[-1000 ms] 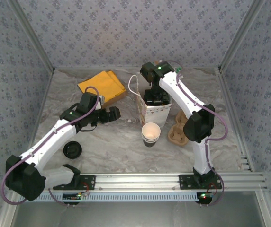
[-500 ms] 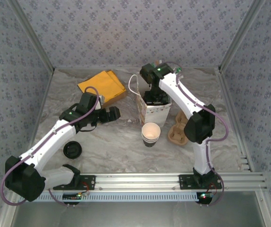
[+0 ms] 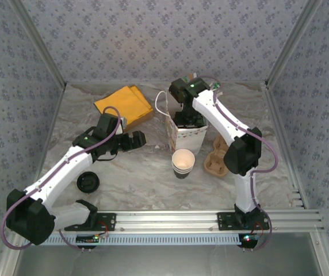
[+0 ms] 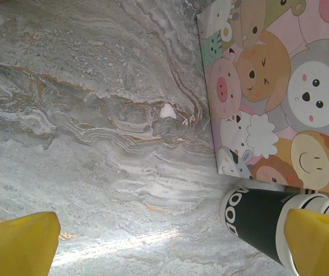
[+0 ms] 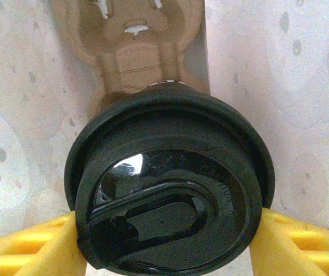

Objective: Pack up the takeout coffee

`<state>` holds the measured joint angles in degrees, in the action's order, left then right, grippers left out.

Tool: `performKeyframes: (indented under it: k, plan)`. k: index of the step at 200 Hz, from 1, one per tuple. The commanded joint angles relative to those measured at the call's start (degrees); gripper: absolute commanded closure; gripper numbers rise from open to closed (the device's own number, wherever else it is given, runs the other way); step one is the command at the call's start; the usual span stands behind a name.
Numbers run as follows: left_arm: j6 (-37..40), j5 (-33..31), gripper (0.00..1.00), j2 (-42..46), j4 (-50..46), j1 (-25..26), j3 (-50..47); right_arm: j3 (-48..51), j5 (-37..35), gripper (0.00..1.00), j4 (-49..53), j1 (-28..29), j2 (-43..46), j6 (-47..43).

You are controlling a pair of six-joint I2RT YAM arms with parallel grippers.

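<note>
A stack of empty, open paper cups, with a cream inside, dark rings and a dark base, stands on the table just in front of the cartoon-animal paper bag. In the left wrist view the stack is at the lower right, beside the bag. My left gripper hovers open to the stack's left, empty. My right gripper reaches down into the bag. There its yellow fingers press both sides of the takeout coffee, a black-lidded cup, above a cardboard carrier on the bag's floor.
A loose black lid lies on the table near the left arm. A brown cardboard carrier sits right of the open cups. Yellow-orange envelopes lie at the back left. Patterned walls close in the table on three sides.
The right wrist has edged slightly left above the bag. Nothing else has visibly moved.
</note>
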<state>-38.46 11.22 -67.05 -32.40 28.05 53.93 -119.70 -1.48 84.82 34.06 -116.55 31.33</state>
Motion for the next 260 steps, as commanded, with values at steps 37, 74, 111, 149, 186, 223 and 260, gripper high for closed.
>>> performKeyframes:
  k: [37,74,111,149,186,223,260]
  plan:
    - [-0.08,1.26,0.0,1.05,-0.16,-0.23,0.28,1.84,2.18,0.33,-0.43,0.83,0.12,1.1]
    - [-0.3,1.34,0.0,1.04,0.12,-0.15,0.04,2.06,2.3,0.33,-0.38,0.83,0.36,1.1]
    - [-0.28,1.43,0.0,1.04,0.19,-0.15,-0.11,2.1,2.35,0.33,-0.44,0.95,0.54,1.19]
    - [-0.18,1.74,0.0,1.16,0.15,-0.14,0.03,2.25,2.3,0.33,-0.36,1.26,0.7,1.45]
    - [-0.21,1.87,0.0,1.42,0.19,-0.11,0.12,2.76,2.19,0.33,-0.61,1.36,1.15,1.71]
    - [-0.21,1.98,0.0,1.44,0.16,-0.12,-0.11,4.11,2.4,0.33,-1.12,1.44,1.85,1.97]
    - [-0.22,1.96,0.0,1.5,0.19,-0.12,-0.23,4.74,2.37,0.33,-1.4,1.44,2.19,2.15]
